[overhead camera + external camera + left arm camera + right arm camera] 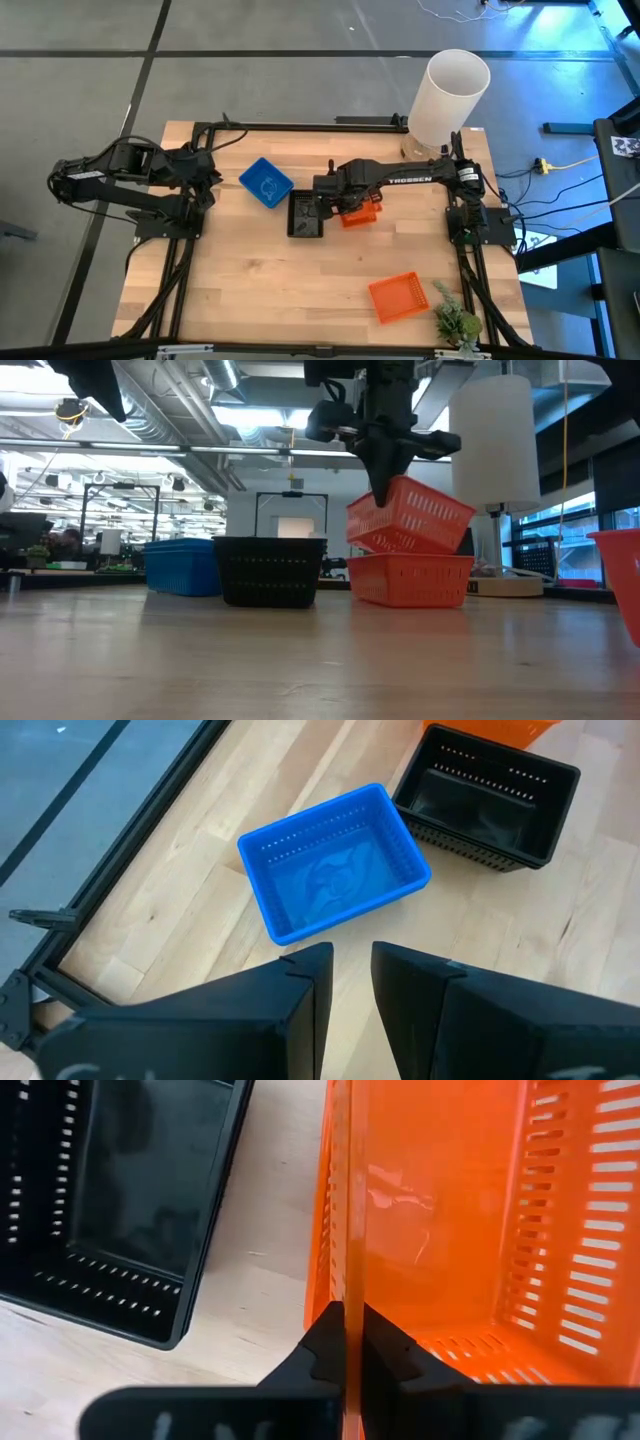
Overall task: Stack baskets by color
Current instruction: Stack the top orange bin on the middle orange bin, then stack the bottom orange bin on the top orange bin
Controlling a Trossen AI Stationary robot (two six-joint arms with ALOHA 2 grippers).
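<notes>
Wooden tabletop (260,290), item one: I had the baskets spread on it, with a lone orange basket (398,297) near the plant (455,322).
Black basket (270,570): beside the blue basket (266,183).
Upper orange basket (412,515): tilted over the lower orange basket (410,579), one edge dipping in.
Right hand (347,1342): closed on its wall.
Left hand (348,982): parted, empty, parked near the blue one.
Advice, as I judged: level the tilt, square the corners, lower until it nests, then release.

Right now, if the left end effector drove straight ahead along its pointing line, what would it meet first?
Most likely the blue basket, which lies directly ahead of the left end effector; the black basket sits off to one side, though depth is uncertain.
</notes>
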